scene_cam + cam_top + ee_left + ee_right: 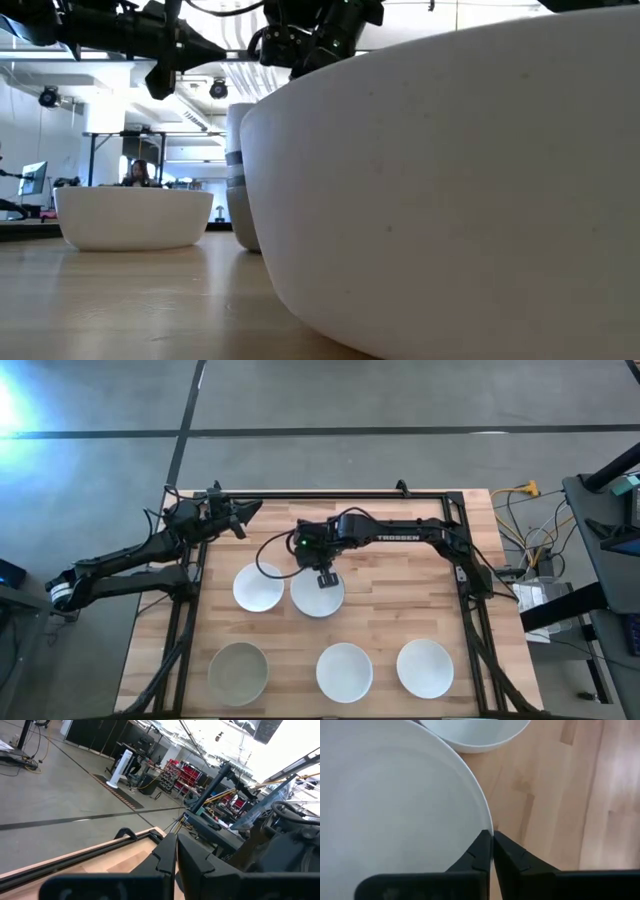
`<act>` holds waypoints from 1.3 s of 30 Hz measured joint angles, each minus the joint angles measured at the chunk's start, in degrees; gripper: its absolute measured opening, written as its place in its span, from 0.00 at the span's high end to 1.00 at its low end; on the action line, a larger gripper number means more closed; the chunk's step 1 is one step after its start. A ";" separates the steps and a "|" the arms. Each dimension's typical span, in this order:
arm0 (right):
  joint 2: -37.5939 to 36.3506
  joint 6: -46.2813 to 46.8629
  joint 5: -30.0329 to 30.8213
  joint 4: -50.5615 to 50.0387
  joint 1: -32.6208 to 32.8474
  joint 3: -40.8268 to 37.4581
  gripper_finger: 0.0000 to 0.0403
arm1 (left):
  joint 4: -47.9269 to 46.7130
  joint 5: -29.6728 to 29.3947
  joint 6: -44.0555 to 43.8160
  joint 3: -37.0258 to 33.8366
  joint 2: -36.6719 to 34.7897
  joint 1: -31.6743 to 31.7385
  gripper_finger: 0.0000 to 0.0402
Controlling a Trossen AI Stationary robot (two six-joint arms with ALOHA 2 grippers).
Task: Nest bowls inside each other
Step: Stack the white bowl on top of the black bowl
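Bowls are spread over the table (400,600), seen from above in two rows: a white bowl (258,587) and a stack (317,596) close beside it at centre, then a grey bowl (237,671), a middle bowl (344,671) and a right bowl (425,666) along the lower edge, well apart. In the low view the stack (240,180) shows several nested rims, some grey, so part of the nesting is judged done; four single bowls are left to be gathered.

The right arm is stretched from the right of the frame to the centre, bent down over the stack. The right gripper (492,845) is clamped on the stack's top rim (487,820), fingers pinched together across it. The left arm is folded back at the upper left corner, its left gripper (240,515) held clear of the table, fingers pressed together on nothing.
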 joint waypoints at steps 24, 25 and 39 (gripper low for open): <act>-0.05 1.48 -1.35 -8.78 0.00 1.20 0.98 | 0.00 0.00 0.00 0.00 0.07 0.01 1.00; -0.05 1.48 -1.40 -8.97 0.00 1.08 0.98 | 0.00 0.00 0.00 0.00 0.07 0.00 1.00; -0.05 1.24 -3.11 -11.32 0.07 -0.49 0.98 | 0.00 0.00 0.00 0.00 0.09 0.00 1.00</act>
